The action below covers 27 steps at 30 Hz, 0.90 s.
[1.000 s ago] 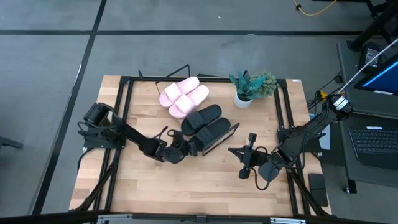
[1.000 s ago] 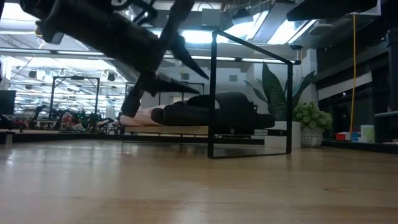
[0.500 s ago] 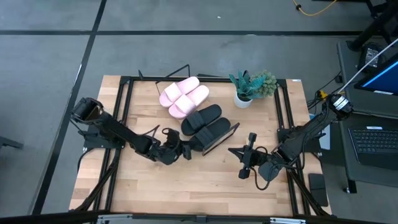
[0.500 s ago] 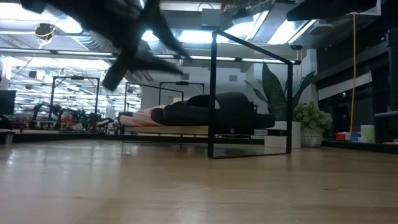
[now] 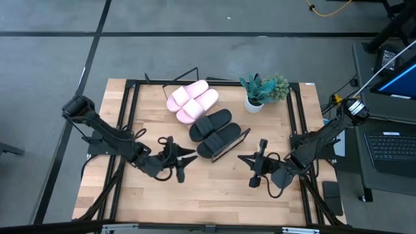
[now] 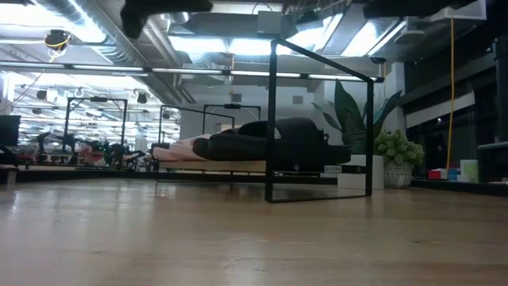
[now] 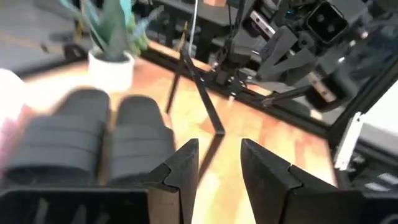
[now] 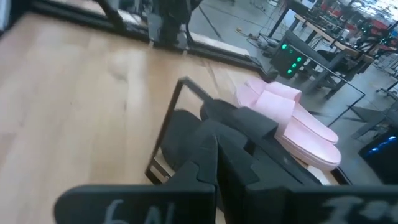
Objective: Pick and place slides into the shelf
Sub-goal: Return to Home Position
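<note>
Read the high view as a clock face centred on the wooden tabletop (image 5: 195,195). The widest free room is the bare wood from 4 round to 8 o'clock, reaching to the near edge. A black metal frame (image 5: 292,110) runs just inside the table's side edges and far edge, which narrows the way there. Two small potted plants (image 5: 263,91) stand at 1 o'clock, near the far edge and apart from the shelf.

The left gripper (image 7: 219,152) is at about 8 o'clock, close to the centre. Its fingers are spread with a clear gap and carry nothing. It is apart from the nearest black slide, with free wood between them. The right gripper (image 8: 214,158) is at about 4 o'clock. Its fingers are pressed together and empty, and it points toward the shelf's lower end without touching it.

The shelf (image 5: 235,143) lies from the centre toward 11 o'clock, and its thin wire frame rises above the board. All four slides rest on it in two pairs, each pair side by side. The pink slides (image 5: 192,101) are at the end toward 11 o'clock, and the black slides (image 5: 214,130) are just beside them at the central end. The straps are wide; the black ones look matte, the pink ones pale. In the low view, a black slide lies flat on the light board.
</note>
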Motion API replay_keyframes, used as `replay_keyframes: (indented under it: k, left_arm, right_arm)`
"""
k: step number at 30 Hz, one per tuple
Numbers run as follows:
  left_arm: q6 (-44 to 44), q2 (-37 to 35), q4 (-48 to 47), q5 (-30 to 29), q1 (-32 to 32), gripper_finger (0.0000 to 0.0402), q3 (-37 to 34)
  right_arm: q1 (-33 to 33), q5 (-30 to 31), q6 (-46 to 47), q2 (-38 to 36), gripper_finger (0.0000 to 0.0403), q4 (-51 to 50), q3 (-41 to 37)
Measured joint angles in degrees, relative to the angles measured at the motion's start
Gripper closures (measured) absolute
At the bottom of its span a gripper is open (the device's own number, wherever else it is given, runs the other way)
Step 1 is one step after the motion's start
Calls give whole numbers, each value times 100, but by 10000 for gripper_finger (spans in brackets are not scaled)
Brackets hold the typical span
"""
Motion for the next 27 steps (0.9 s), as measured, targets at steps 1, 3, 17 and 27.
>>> replay_keyframes:
  k: [1,3,17,27]
  left_arm:
    - [206,-67,-77,-124,-58,290,-1]
    - [578,-234,-354,-145,-130,290,-1]
    - [2732,-1856,-1335,2154,389,290,-245]
    - [3605,-3452,-1050,2991,735,290,-1285]
  right_arm:
    - [0,-13,-1,0,400,98,1]
    - [-2,-231,-9,-12,400,253,1]
    - [-721,-2776,-509,-1200,400,331,1]
    - [-1077,-3132,-1050,-2650,400,-853,1]
